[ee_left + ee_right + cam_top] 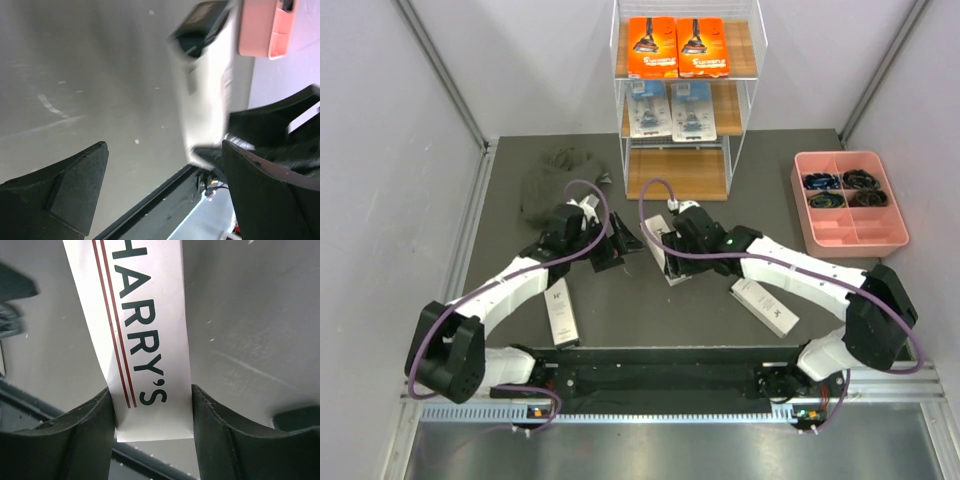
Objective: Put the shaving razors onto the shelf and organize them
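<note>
Right wrist view shows the right pincer (pixel 151 395) clamped across a slim white razor box (pixel 145 330), mid-worktop (pixel 620 300) near the shelf (pixel 726 108). I'd lift it level towards the bare bottom tier (pixel 678 172). Left pincer (pixel 165 147) gapes empty.

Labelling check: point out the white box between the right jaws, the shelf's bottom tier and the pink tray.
white box (pixel 150 340), right wrist view, printed face.
shelf's bottom tier (pixel 678 172), top external view, bare wood.
pink tray (pixel 860 228), top external view, bare near compartment.
</note>
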### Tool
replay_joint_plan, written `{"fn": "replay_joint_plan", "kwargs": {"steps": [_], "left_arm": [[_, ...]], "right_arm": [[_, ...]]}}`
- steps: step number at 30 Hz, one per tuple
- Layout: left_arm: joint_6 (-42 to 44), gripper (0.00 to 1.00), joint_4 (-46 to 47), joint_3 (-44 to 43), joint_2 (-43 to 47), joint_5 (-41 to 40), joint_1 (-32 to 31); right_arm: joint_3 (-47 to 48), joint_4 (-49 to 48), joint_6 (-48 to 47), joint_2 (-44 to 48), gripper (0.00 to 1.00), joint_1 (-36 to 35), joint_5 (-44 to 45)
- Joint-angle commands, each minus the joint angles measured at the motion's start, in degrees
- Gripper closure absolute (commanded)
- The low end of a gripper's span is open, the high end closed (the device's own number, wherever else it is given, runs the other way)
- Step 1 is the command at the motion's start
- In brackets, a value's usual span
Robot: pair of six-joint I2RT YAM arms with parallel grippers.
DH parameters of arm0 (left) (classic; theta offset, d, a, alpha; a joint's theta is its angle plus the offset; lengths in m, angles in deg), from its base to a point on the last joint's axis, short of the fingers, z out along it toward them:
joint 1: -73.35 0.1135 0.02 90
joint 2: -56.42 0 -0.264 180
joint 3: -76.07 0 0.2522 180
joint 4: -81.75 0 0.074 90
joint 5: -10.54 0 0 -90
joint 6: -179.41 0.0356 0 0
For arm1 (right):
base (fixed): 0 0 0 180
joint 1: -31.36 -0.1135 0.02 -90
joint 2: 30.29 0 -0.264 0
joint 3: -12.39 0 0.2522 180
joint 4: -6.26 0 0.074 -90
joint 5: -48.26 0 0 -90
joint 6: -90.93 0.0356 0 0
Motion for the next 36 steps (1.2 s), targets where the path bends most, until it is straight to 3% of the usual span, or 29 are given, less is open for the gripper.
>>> {"fn": "replay_joint_plan", "kwargs": {"steps": [1,4,12,16,21,27,31,36], "left_arm": [[-2.43,0.01,7.17,-3.35,-2.17,-1.85,-3.47],[-3.39,0.03,8.57,-3.79,-3.49,-2.99,-5.49],[-5.59,0.19,11.65,-2.82,-5.51,-3.43,-7.95],[-6.21,0.38,13.41,-2.38,-5.78,-3.08,-8.40],[-6.74,0.47,14.46,-2.21,-5.69,-2.38,-8.57],[-7.88,0.52,16.84,-1.24,-5.60,-0.97,-8.57],[-7.62,0.53,17.02,-1.33,-5.25,-0.36,-8.48],[-5.95,0.53,16.23,-1.77,-4.99,0.08,-7.61]], "right_arm": [[2.12,0.59,2.68,3.17,0.62,-4.59,2.02],[2.47,0.68,3.82,3.78,0.62,-6.35,2.37],[-0.78,-1.70,6.28,6.33,0.62,-7.41,1.67],[-1.66,-1.78,7.34,7.30,0.61,-7.58,1.67],[-3.15,-2.57,8.13,7.92,0.59,-7.58,1.49],[-3.42,-3.01,8.75,8.18,0.47,-7.58,1.84],[-3.33,-3.45,9.45,8.88,0.29,-7.58,2.37],[-1.75,-1.52,9.45,10.46,0.19,-7.58,3.95]]}}
